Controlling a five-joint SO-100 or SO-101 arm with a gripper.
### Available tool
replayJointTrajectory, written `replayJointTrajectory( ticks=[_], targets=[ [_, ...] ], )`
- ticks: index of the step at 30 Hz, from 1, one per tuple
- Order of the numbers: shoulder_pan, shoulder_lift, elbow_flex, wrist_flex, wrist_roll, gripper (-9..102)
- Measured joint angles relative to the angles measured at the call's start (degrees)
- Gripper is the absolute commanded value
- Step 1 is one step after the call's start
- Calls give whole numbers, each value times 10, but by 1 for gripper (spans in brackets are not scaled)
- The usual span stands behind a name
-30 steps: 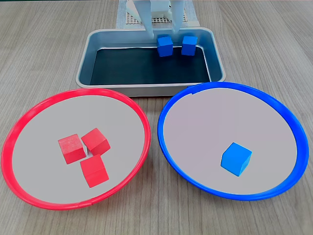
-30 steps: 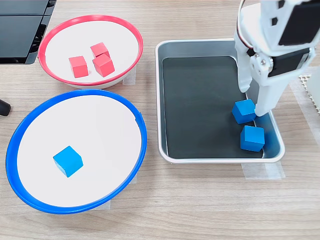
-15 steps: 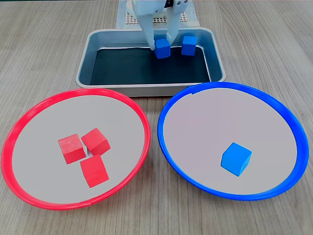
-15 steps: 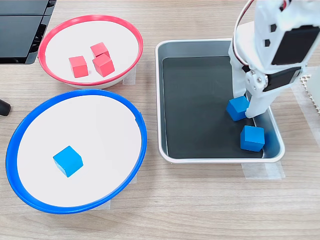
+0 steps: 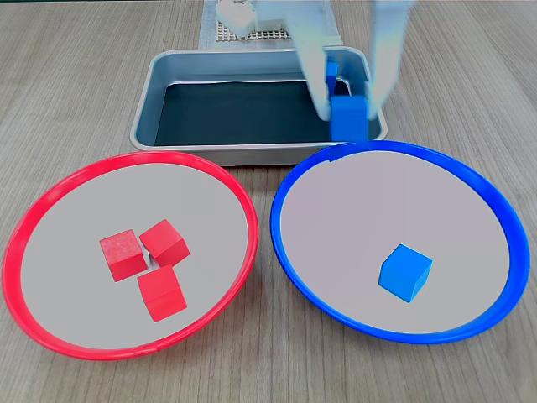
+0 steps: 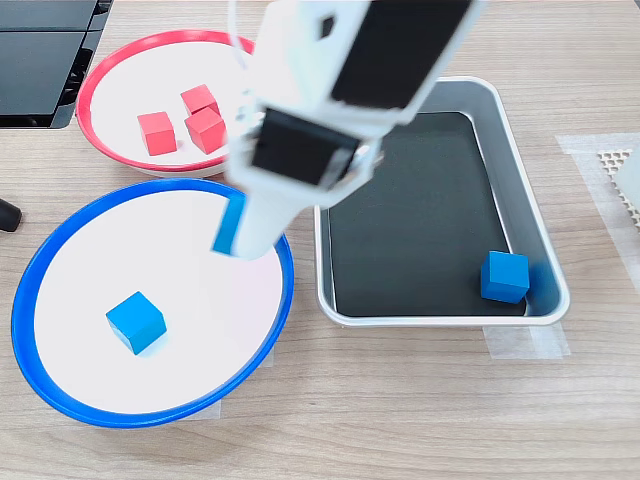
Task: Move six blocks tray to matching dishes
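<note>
Plainly blue cube [image 5: 347, 117] — gripper [image 5: 346, 105] clasping it.

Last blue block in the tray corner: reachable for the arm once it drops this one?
Probably yes. The last blue block sits alone in the tray, nothing over it; the end effector holds another block.

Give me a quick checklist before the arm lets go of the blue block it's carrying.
1. Grip: gripper shut on the carried blue block: ok.
2. Position over the blue-rimmed dish: ok in one fixed view; depth cannot tell.
3. Landing spot away from the blue block in the dish: ok.
4. Three red blocks in the red-rimmed dish: ok.
5. Tray emptied: not ok, one remaining blue block.
</note>
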Motion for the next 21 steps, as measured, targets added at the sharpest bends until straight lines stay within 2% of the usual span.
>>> replayJointTrajectory(
  ticks=[3, 4, 8, 11, 13, 15, 21],
  targets=[
    [-9, -89, -69, -66, 83, 0],
    [-9, -112, -85, -79, 98, 3],
    [-16, -134, -91, -95, 121, 15],
    [-6, -134, -91, -93, 141, 14],
    [-2, -134, -89, -83, 143, 10],
    [-3, -123, -82, -64, 136, 1],
    [26, 27, 15, 68, 41, 0]
  ],
)
